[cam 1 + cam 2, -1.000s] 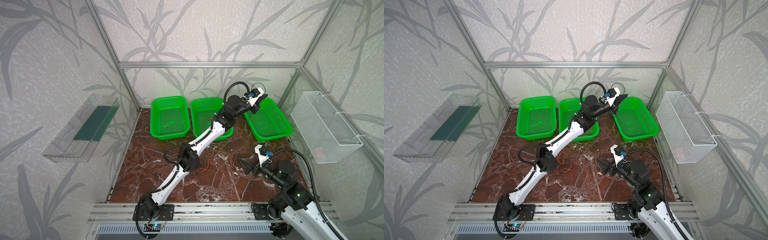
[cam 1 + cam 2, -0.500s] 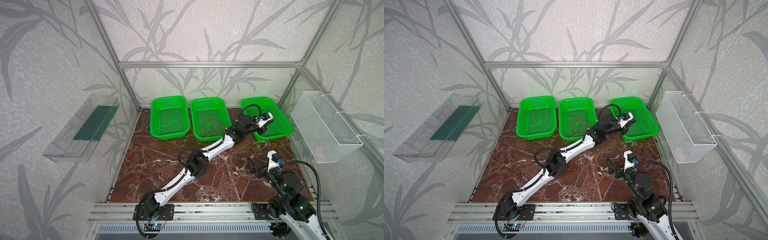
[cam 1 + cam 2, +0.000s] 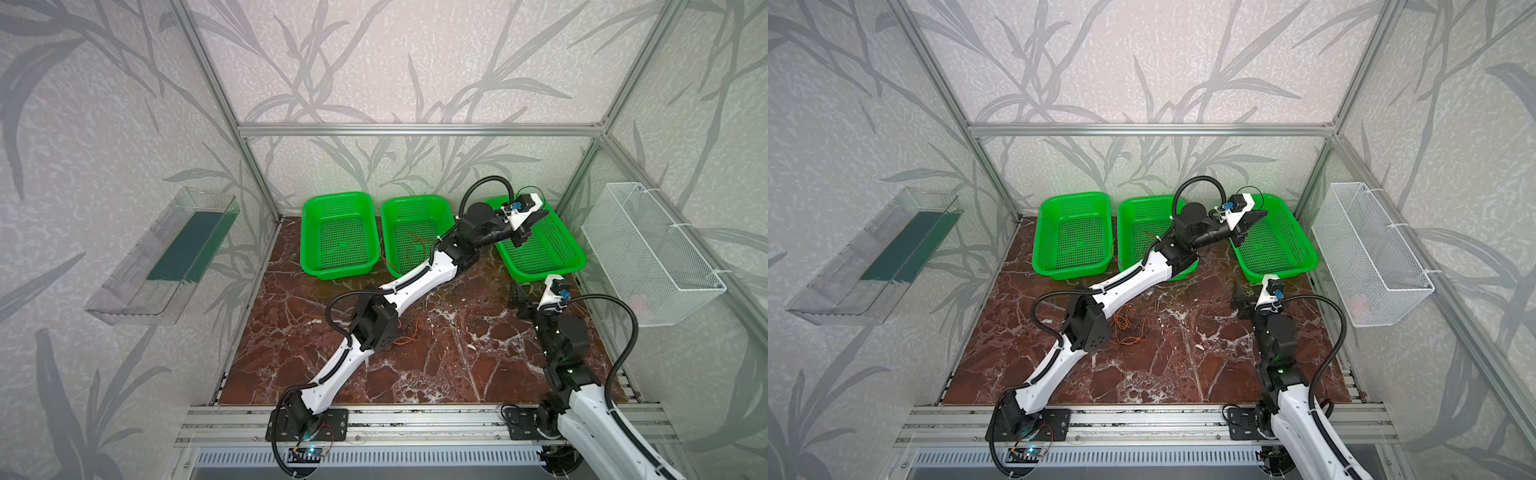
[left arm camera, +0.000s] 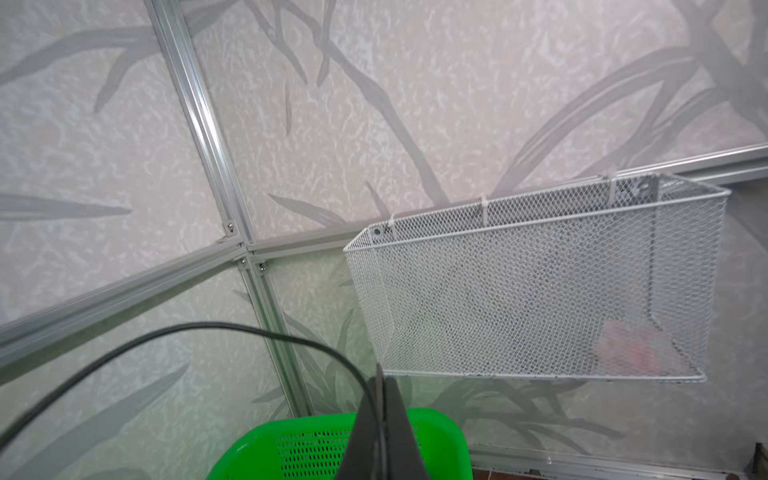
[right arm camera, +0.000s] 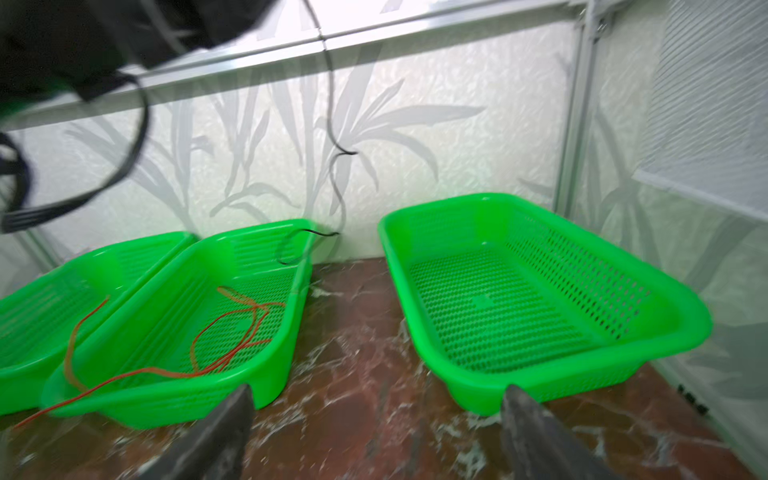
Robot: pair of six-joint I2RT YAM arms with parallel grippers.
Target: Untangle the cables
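Black cable [image 5: 327, 91] hangs vertically from left fingers [image 4: 401, 440]

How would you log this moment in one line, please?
left gripper: shut on black cable, over right basket | right gripper: open, empty | orange cable: in middle basket

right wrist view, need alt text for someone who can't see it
Three green perforated plastic baskets sit on a red-brown marble tabletop, seen between the dark fingers of the open right tool. Thin orange wires lie looped in the middle basket, trailing over its near rim, and a thin black wire hangs from above to its far end.
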